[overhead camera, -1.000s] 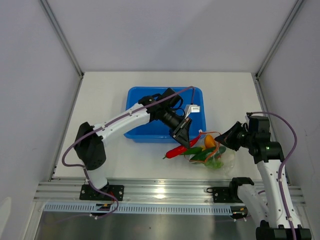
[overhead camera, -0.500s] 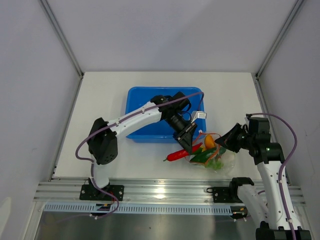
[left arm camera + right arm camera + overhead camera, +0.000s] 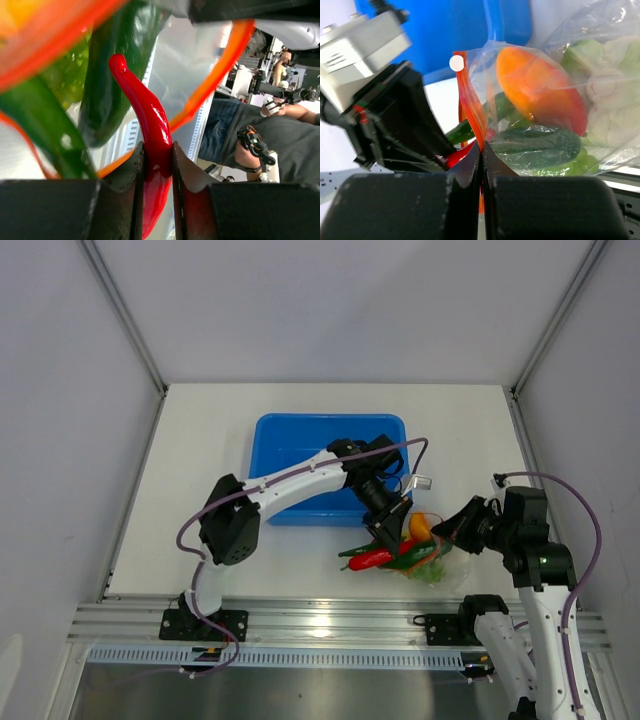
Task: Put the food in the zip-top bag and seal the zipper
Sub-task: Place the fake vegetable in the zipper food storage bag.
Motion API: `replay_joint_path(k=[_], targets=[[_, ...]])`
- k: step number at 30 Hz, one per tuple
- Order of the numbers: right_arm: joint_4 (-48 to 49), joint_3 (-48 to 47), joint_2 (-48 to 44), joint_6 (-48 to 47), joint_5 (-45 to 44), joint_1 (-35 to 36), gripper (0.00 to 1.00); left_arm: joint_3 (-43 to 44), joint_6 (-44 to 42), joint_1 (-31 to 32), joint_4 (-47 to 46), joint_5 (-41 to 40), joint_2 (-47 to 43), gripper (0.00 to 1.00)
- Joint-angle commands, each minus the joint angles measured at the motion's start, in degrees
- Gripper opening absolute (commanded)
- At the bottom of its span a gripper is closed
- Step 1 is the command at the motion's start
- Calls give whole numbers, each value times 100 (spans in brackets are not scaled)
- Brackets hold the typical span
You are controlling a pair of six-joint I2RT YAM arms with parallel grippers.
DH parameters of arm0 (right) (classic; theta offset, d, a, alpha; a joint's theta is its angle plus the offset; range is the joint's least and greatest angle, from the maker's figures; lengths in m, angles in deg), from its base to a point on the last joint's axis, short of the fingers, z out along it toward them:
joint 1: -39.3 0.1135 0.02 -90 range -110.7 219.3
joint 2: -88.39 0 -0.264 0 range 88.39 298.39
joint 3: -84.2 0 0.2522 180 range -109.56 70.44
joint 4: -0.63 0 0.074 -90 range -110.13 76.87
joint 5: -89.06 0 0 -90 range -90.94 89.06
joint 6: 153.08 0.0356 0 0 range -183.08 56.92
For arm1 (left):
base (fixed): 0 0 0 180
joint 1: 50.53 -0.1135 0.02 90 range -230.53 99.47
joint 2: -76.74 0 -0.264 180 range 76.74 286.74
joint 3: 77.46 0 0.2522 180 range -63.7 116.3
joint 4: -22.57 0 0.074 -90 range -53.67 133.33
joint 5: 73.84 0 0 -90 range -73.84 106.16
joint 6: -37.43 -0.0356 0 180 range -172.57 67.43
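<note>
**Chili at the bag's mouth, near the table's front edge**
The red chili (image 3: 152, 125) is clamped around its middle between the narrow jaws of the left gripper (image 3: 157, 150), and its tip reaches past the orange zipper (image 3: 470, 110). The right gripper (image 3: 481, 150) is closed tight on that zipper. The one clear bag (image 3: 600, 25) holds one cucumber (image 3: 535, 145), one orange fruit (image 3: 535, 85), one cauliflower (image 3: 615, 100) and some grapes (image 3: 70, 75). One blue tub (image 3: 300, 440) sits just behind the bag, with bare table (image 3: 200, 460) to its left.
</note>
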Motion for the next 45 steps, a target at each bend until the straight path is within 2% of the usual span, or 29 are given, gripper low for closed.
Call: replay_joint_path(k=[1,10,13,17,26,32,33,35,38,40,41,45], targets=[[-116,-231,-166,-182,202,31,0,390,335,183,-212,65,171,1],[-450,-389,-491,-270,263,39,0,715,1231,351,-748,-137,531,0],[-582,-372,-579,-288,211,39,0,1093,1424,342,-792,-226,689,1],[-679,-337,-667,-244,167,39,0,1426,1609,324,-836,-339,865,7],[-749,-337,-659,-191,140,39,0,1603,1636,324,-810,-358,1173,17],[-758,-319,-632,-156,88,31,0,1761,1416,324,-608,-752,1059,39],[-758,-310,-641,-156,79,30,0,1762,1373,316,-590,-831,1006,47],[-758,-275,-650,-138,70,39,0,1753,1276,315,-581,-1165,884,53],[-758,-266,-641,-103,61,39,0,1788,1091,298,-459,-1710,629,76],[-776,-275,-650,-94,52,39,0,1779,1003,289,-397,-1877,488,80],[-784,-275,-650,-103,52,31,0,1753,977,263,-388,-2000,444,99],[-793,-284,-641,-103,52,31,0,1586,915,245,-493,-2194,207,99]])
